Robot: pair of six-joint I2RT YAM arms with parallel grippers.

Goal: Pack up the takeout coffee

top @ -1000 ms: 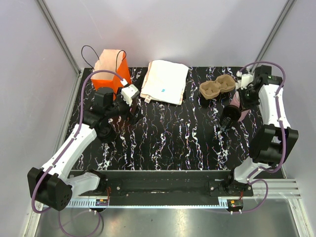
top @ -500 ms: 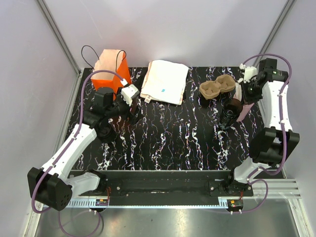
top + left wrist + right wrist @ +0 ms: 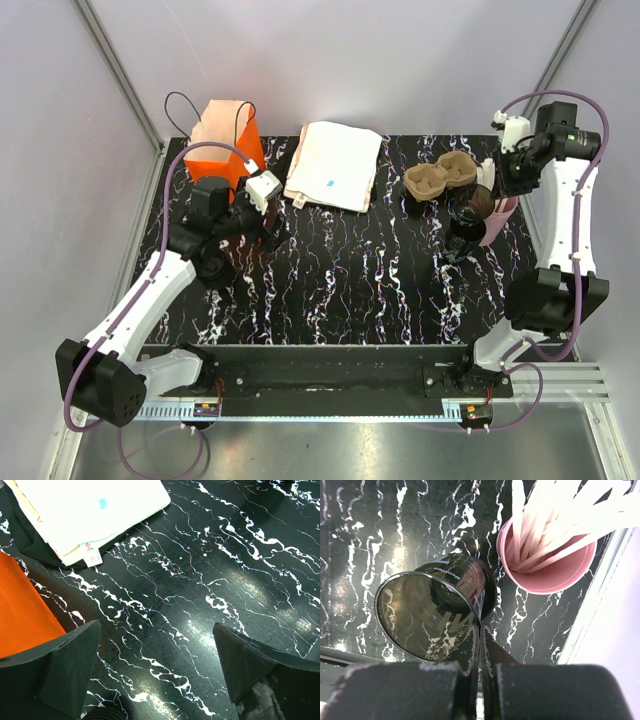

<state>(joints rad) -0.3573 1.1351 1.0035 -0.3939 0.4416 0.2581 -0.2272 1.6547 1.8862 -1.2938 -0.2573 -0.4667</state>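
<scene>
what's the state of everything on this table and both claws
small black cylindrical takeout cup: lidless, tilted, held by its rim
right claw: shut on the cup rim
left claw: open, holding nothing
pink cup of white sticks: upright
orange paper bag: standing upright
brown cardboard two-cup carrier: both wells empty
white folded cloth: lying flat

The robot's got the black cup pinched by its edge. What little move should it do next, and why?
Probably swing the black cup left, over the cardboard cup carrier. The right tool is shut on its rim, it hangs tilted beside the pink cup, and both carrier wells look empty.
</scene>
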